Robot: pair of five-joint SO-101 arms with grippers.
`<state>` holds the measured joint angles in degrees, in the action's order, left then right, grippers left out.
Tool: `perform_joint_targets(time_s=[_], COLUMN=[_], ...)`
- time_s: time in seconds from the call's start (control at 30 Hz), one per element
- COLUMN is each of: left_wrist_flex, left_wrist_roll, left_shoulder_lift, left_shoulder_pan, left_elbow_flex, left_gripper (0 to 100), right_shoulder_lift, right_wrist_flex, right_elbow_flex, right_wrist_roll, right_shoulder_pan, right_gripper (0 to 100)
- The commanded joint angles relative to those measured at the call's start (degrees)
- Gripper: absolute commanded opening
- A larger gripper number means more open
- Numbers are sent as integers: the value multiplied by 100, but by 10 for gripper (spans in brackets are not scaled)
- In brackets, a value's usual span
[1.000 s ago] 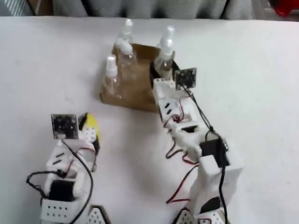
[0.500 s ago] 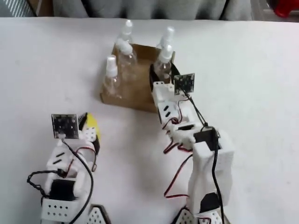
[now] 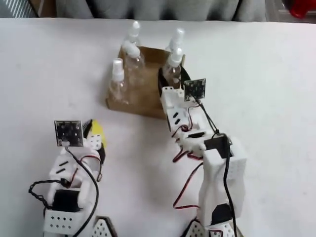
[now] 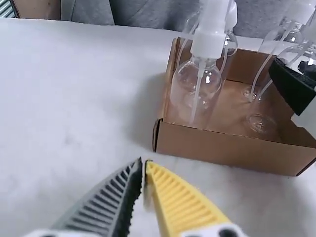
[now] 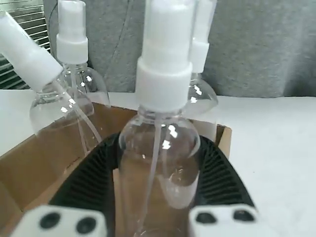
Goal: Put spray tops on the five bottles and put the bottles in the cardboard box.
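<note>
Right claw (image 3: 170, 79) in the high view sits at the near right corner of the cardboard box (image 3: 133, 104), its black jaws closed around a clear bottle (image 3: 173, 63) with a white spray top (image 3: 175, 51). Four other capped bottles (image 3: 117, 79) cluster at the box, one top tilted. Left claw (image 3: 94, 129) rests apart on the white table (image 3: 256, 74).

From the left wrist view, the left claw (image 4: 143, 165) has its grey and yellow jaws pressed together, gripping nothing, near the box (image 4: 222, 145), where clear round bottles (image 4: 195, 84) stand upright.

From the right wrist view, the right claw (image 5: 158, 163) hugs the bottle (image 5: 160, 131) on both sides; its spray top (image 5: 165, 74) stands straight, with dip tube visible inside.
</note>
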<state>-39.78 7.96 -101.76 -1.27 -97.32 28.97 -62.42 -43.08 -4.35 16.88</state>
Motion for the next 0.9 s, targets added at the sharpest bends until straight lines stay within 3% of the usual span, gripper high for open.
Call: perform_joint_targets(time_s=[0.0,0.1,0.3,0.87], left_wrist_flex=[35,35,35,26], left_wrist_roll=[-79,-79,-79,-79], left_shoulder_lift=[48,48,48,48], left_shoulder_pan=[-40,-40,-48,-48], left_elbow_flex=[18,18,18,18], left_gripper=[20,20,20,20], right_shoulder_lift=[-13,-13,-13,-66], right_wrist_flex=[-22,-22,-4,-4], right_elbow_flex=[176,185,185,211], right_wrist_roll=[26,26,26,26], right_shoulder_pan=[-40,-40,-40,-40], right_gripper=[22,36,189,191])
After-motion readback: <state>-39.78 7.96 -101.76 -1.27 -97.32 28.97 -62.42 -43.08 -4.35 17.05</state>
